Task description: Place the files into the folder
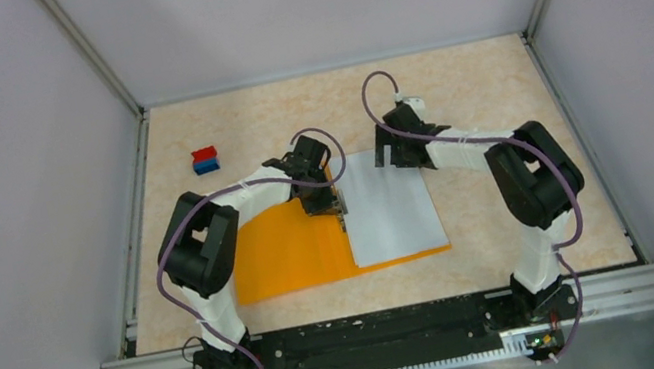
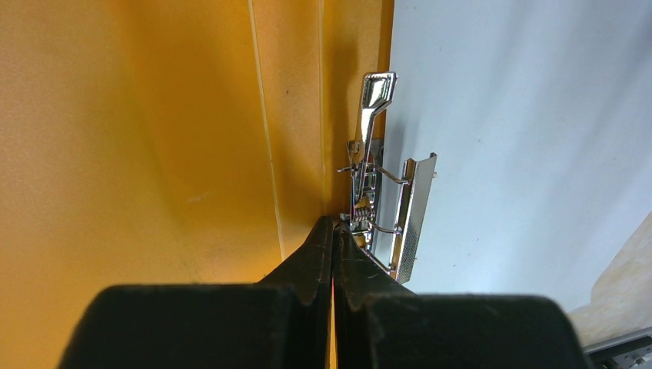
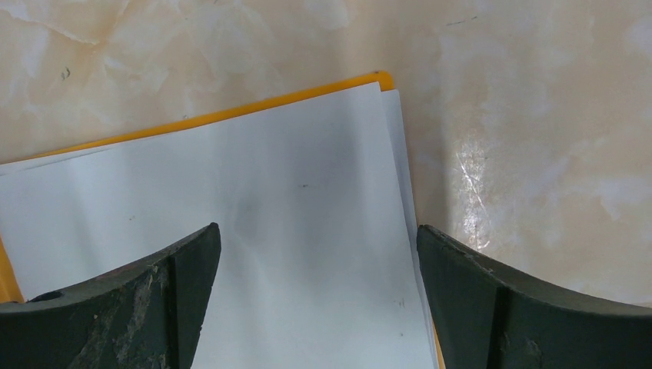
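Left gripper (image 2: 334, 227) clenched at clip (image 2: 414, 207), grasp unclear; right gripper (image 3: 317, 231) released over files (image 3: 292, 177) hiding right half of folder (image 1: 288, 247).

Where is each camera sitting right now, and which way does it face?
Top camera: fixed above and behind the arms, looking down on the table; both arms show, bases nearest.
Left wrist: on the left arm, looking along the shut left gripper at the metal clip inside the open folder.
Right wrist: on the right arm, looking down past the open right gripper at a corner of the papers.
Shared: all three show folder and papers.
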